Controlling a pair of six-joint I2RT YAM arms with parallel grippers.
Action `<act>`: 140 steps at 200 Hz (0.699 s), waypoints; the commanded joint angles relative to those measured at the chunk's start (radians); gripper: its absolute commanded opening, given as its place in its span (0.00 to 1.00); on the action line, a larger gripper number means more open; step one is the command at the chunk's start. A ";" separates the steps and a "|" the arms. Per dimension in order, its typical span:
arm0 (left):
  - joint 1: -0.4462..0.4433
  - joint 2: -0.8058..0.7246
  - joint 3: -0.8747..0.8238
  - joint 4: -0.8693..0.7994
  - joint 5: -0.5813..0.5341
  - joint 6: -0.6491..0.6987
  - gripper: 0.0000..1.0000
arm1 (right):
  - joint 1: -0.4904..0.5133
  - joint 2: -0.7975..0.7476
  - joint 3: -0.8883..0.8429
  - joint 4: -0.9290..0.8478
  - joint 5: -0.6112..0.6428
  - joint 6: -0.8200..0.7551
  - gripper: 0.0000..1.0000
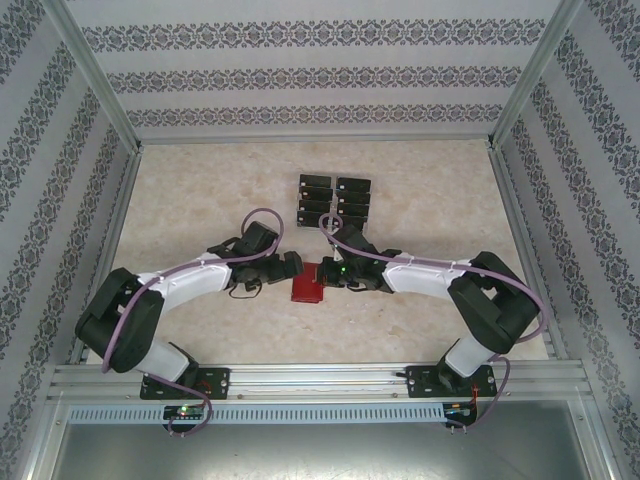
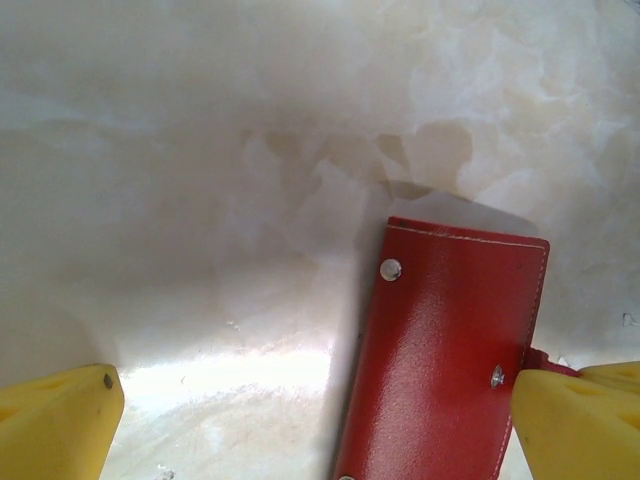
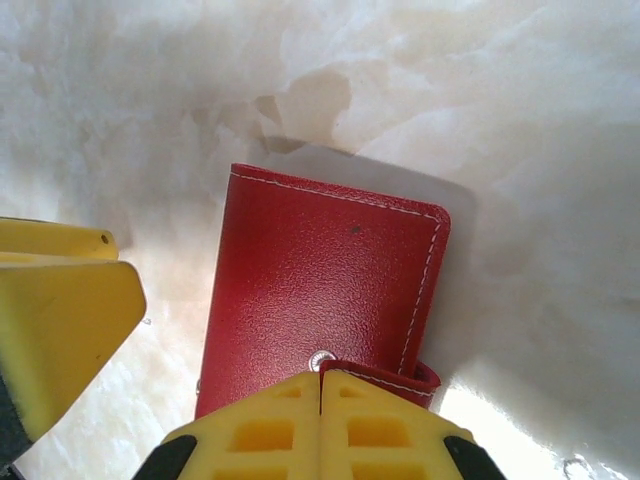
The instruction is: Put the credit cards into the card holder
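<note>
The card holder is a red folded wallet lying flat on the table between the two grippers. In the right wrist view the card holder has its snap tab lifted, and my right gripper is shut on that tab. My left gripper is open, its yellow fingers wide apart, with the card holder between them next to the right finger. From above, the left gripper and right gripper meet over the wallet. Several black credit cards lie in two columns behind them.
The marble-patterned table is enclosed by patterned walls and a metal frame. The left gripper's yellow finger shows at the left of the right wrist view, close to the wallet.
</note>
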 commanded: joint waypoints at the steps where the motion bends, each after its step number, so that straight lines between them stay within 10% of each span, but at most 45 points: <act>1: -0.037 0.040 0.068 -0.123 -0.085 0.094 1.00 | -0.017 -0.042 -0.035 0.027 -0.002 0.021 0.00; 140: -0.153 0.169 0.141 -0.278 -0.289 0.167 1.00 | -0.074 -0.133 -0.198 -0.112 0.142 -0.012 0.16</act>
